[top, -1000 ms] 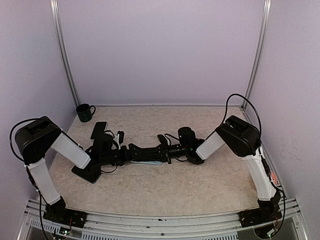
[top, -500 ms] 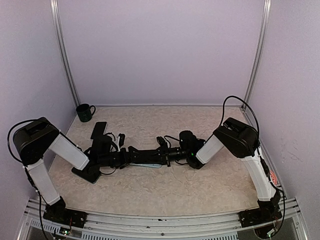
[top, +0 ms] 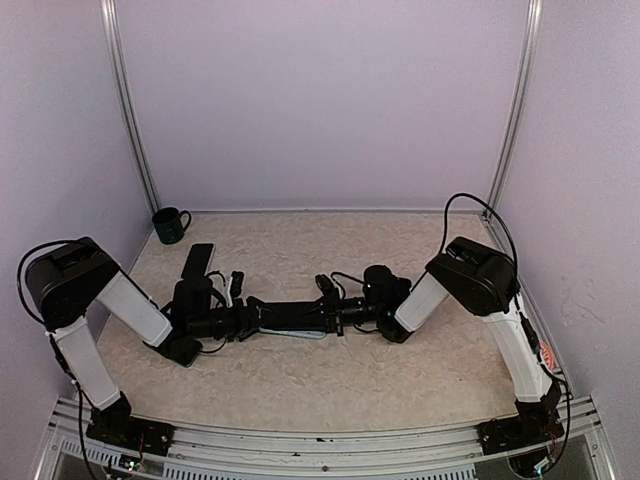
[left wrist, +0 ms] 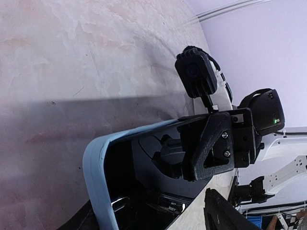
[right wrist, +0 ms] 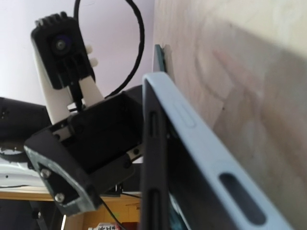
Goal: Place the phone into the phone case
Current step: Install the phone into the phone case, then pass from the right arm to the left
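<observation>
My overhead camera sits above and behind the left arm (top: 120,300) and right arm (top: 470,280). From well back it looks down and forward across the whole table (top: 420,250) to the back wall (top: 320,100). The left wrist camera (right wrist: 61,50) rides low, facing right along the tabletop, very near the pale blue phone case (left wrist: 93,167). The right wrist camera (left wrist: 195,74) faces left, just as close. Both wrist views share that case's rim, and each sees the other's lens.

Pale blue phone case (left wrist: 93,167), black phone (right wrist: 156,163), dark green mug (top: 170,225), beige marbled table (top: 300,380).
</observation>
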Motion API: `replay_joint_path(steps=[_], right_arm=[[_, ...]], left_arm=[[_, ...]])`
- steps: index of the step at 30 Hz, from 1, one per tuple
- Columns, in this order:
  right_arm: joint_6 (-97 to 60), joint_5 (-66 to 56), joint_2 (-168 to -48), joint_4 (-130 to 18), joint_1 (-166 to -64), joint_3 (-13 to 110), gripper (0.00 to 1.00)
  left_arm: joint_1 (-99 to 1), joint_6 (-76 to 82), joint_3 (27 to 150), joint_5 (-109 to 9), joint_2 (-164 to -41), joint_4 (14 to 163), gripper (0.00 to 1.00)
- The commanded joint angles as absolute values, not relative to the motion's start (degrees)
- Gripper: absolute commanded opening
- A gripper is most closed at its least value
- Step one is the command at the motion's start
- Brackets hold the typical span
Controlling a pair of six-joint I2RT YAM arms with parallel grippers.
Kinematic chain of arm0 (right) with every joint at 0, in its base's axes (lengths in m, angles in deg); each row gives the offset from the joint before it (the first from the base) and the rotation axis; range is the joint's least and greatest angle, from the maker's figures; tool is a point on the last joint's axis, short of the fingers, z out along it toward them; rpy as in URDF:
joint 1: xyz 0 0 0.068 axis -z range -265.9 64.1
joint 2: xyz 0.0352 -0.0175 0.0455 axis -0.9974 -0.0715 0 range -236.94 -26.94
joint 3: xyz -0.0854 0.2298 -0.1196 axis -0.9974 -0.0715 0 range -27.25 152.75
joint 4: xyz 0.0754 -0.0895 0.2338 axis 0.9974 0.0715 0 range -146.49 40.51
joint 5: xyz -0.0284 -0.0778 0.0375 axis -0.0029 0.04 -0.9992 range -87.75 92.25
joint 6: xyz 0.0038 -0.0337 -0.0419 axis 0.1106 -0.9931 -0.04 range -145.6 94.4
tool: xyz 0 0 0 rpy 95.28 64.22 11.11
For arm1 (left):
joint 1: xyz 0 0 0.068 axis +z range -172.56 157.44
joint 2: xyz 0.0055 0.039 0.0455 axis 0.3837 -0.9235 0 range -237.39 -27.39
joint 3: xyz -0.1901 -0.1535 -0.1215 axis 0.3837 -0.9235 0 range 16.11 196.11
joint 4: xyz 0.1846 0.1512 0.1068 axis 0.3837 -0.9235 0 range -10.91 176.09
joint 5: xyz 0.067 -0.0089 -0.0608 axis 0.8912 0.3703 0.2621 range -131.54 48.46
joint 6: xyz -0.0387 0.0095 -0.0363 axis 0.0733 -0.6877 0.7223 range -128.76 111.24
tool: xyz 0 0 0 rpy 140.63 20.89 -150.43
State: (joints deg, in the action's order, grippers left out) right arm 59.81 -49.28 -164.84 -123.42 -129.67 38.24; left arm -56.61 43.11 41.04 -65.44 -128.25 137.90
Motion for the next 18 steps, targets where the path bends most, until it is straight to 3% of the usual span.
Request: replay_joint_path(steps=[1,10,18], right_arm=[[58.7,-50.3,-164.0,-123.1,-130.1,36.9,0.0],[56.4,-50.6,-162.5,-119.6,-130.2,37.5,0.05],[56.8,-50.7,-161.8,-119.3,-130.5,37.9,0.17]], left_arm=[[-56.2,44.7,40.4,-68.2,-128.3,144.2,0.66],[-56.8,44.9,40.7,-69.0,-128.9,145.7,0.64],[-57.1,45.3,40.7,-69.8,-129.4,147.5,0.62]])
